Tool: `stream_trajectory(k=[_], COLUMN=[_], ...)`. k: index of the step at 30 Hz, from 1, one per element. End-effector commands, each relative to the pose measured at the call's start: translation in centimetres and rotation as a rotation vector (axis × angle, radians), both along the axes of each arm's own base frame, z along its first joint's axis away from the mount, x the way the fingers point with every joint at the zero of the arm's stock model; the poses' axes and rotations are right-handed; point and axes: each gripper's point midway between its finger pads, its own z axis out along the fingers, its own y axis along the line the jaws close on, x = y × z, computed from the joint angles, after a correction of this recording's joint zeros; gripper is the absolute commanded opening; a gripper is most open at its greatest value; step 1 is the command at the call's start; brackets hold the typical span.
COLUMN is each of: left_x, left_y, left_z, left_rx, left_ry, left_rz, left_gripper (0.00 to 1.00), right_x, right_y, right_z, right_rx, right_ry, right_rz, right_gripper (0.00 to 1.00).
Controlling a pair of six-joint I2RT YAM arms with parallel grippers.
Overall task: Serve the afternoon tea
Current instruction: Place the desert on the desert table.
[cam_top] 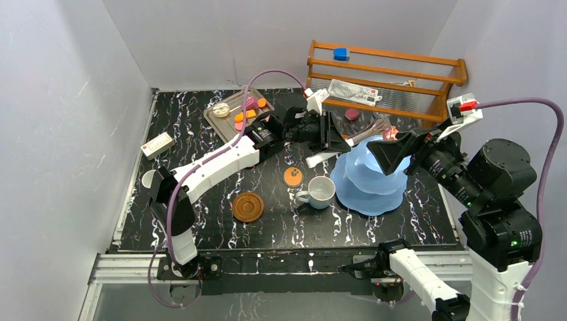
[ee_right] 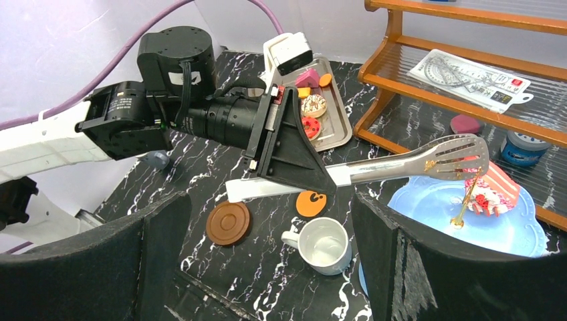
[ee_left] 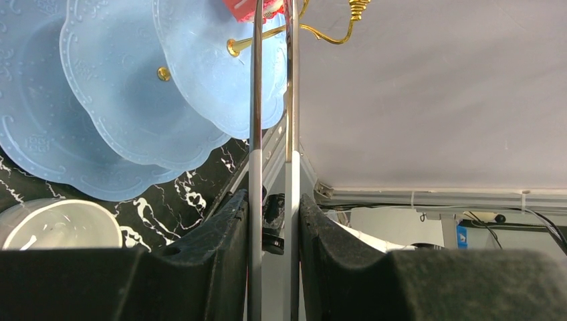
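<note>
My left gripper (cam_top: pixel 327 130) (ee_left: pixel 273 200) is shut on the handle end of the metal tongs (cam_top: pixel 364 134) (ee_right: pixel 401 164). The tongs' tips reach a pink cake slice (ee_right: pixel 498 190) (cam_top: pixel 391 132) at the top tier of the light-blue three-tier stand (cam_top: pixel 371 177) (ee_left: pixel 100 100), beside its gold handle (ee_left: pixel 334 27). Whether the slice rests on the tier I cannot tell. A white mug (cam_top: pixel 321 192) (ee_right: pixel 324 244) stands left of the stand, with a brown saucer (cam_top: pixel 247 206) (ee_right: pixel 228 223) further left. My right gripper (ee_right: pixel 267 261) (cam_top: pixel 388 150) hangs open above the stand, holding nothing.
An orange disc (cam_top: pixel 293 176) lies behind the mug. A silver tray (cam_top: pixel 227 124) at the back left holds several small pastries (ee_right: pixel 312 105). A wooden shelf (cam_top: pixel 388 73) fills the back right. A small white box (cam_top: pixel 158 144) lies at the left edge.
</note>
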Motion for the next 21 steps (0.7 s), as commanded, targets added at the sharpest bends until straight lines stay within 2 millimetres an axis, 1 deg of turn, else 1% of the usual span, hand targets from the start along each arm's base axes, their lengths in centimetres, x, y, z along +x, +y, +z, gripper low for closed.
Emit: stream_trajectory(k=[1, 6, 8, 11, 16, 21], left_x=[-0.5, -1.2, -1.3, -1.5, -1.7, -1.7], left_y=[-0.7, -0.9, -1.0, -1.0, -1.0, -0.9], left_z=[4.6, 4.2, 4.5, 4.3, 3.6, 2.2], left_rx=[-0.118, -0.128, -0.147, -0.147, -0.138, -0.112], left_ry=[-0.075, -0.038, -0.045, -0.036, -0.013, 0.007], left_rz=[-0.027, -0.058, -0.062, -0.064, -0.072, -0.067], left_gripper=[0.16, 0.16, 0.16, 0.16, 0.16, 0.18], right_x=[-0.8, -0.7, -0.8, -0.7, -0.7, -0.8], right_y=[-0.1, -0.1, -0.1, -0.1, -0.2, -0.2], right_z=[2.3, 2.2, 2.1, 2.1, 2.1, 2.1], right_rx=[0.027, 0.027, 0.026, 0.027, 0.024, 0.025], right_ry=[-0.079, -0.077, -0.076, -0.076, -0.076, -0.075], right_rz=[0.002, 0.004, 0.003, 0.001, 0.001, 0.002], right_gripper=[0.99, 0.99, 0.99, 0.99, 0.98, 0.99])
